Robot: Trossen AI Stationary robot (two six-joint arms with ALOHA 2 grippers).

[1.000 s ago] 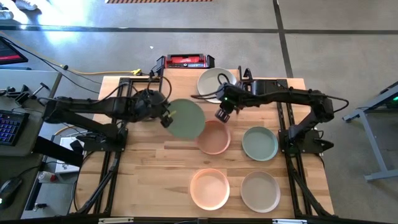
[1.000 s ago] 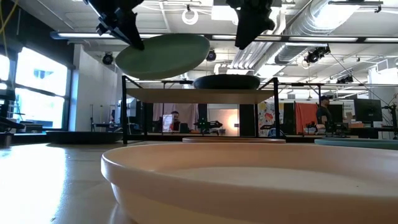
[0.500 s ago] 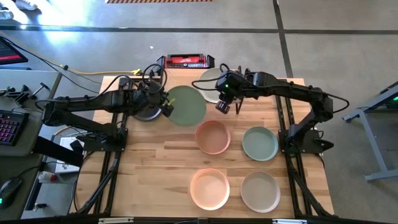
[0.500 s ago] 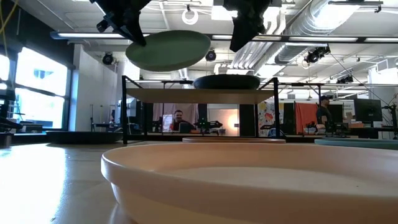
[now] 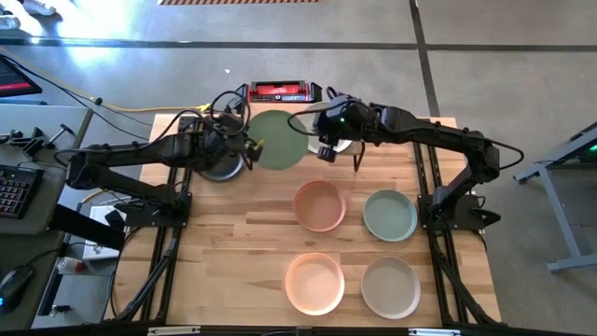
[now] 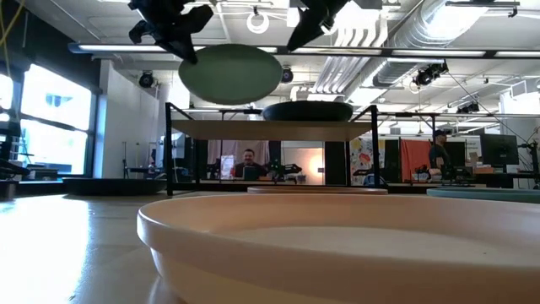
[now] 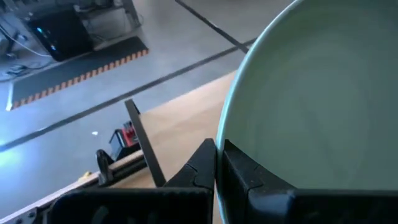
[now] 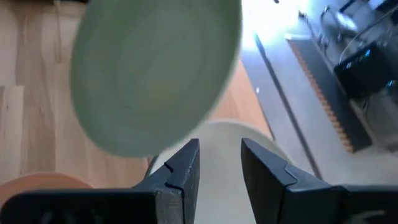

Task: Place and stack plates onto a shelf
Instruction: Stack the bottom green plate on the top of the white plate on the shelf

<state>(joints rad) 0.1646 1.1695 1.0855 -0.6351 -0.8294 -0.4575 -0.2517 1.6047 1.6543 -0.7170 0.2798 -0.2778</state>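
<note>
A pale green plate hangs in the air above the far part of the bench, over the shelf, its rim pinched at the near-left edge by the left gripper, whose fingers are closed tight on it. In the low view it sits tilted, higher than the cream plate that lies on the shelf top. The right gripper hovers just beside the held plate's other edge, its fingers a little apart and holding nothing, above the cream plate. A black plate lies under the left arm. Nearer on the bench rest four more: a pink plate, a second green plate, a peach plate and a beige plate.
</note>
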